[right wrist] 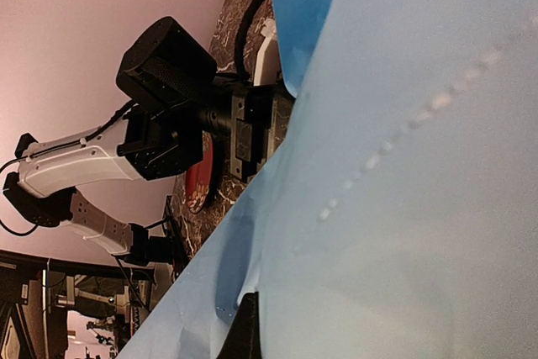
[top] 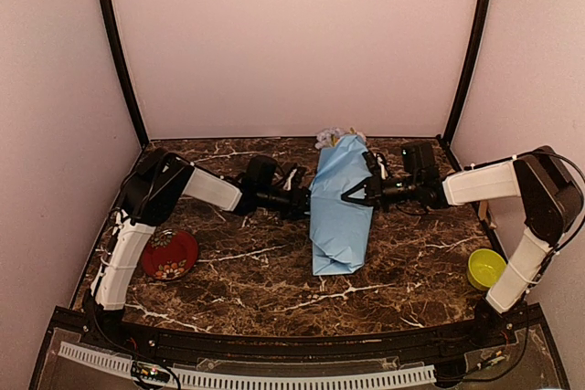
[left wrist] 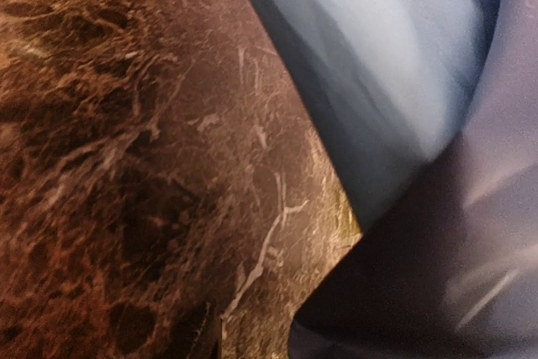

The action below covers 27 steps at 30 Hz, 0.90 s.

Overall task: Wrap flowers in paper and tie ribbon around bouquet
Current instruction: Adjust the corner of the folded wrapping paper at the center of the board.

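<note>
Blue paper (top: 340, 226) between the pincers looks light, thin and easily creased; I'd hold the bouquet (top: 336, 175) mid-length, over the stems. Right pincer (top: 355, 196) is closed, tips against the wrap; left pincer (top: 300, 201) sits at its opposite edge, gap unclear. Beyond both, flowers (top: 334, 137) peek out over the surface (top: 247, 262).

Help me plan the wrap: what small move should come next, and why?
Probably draw the left fingers back off the left edge of the paper while the right fingers let go of the fold: the flowers already lie wrapped, only heads showing at the far end, and nothing ties it yet.
</note>
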Available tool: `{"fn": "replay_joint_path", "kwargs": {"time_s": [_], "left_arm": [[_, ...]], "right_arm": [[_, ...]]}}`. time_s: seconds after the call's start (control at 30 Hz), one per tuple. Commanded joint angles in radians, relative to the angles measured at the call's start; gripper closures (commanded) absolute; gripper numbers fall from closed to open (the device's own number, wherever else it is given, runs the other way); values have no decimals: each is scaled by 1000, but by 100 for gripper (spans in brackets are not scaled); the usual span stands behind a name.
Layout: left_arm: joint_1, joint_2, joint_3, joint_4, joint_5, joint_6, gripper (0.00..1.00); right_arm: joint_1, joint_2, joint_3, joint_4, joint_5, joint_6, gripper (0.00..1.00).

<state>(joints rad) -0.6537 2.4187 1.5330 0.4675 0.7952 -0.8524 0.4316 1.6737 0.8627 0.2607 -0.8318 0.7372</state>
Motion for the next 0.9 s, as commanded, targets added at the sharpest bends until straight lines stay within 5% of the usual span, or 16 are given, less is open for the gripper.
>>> {"fn": "replay_joint_path", "kwargs": {"time_s": [0.0, 0.27, 0.87], "left_arm": [[-23, 30, 9, 161, 11, -119, 60], [-25, 54, -36, 278, -14, -210, 56], [-26, 37, -221, 211, -188, -329, 44]], "right_arm": [[-2, 12, -25, 84, -25, -15, 100], [-2, 97, -41, -39, 65, -112, 93], [32, 140, 58, -378, 419, -278, 79]]}}
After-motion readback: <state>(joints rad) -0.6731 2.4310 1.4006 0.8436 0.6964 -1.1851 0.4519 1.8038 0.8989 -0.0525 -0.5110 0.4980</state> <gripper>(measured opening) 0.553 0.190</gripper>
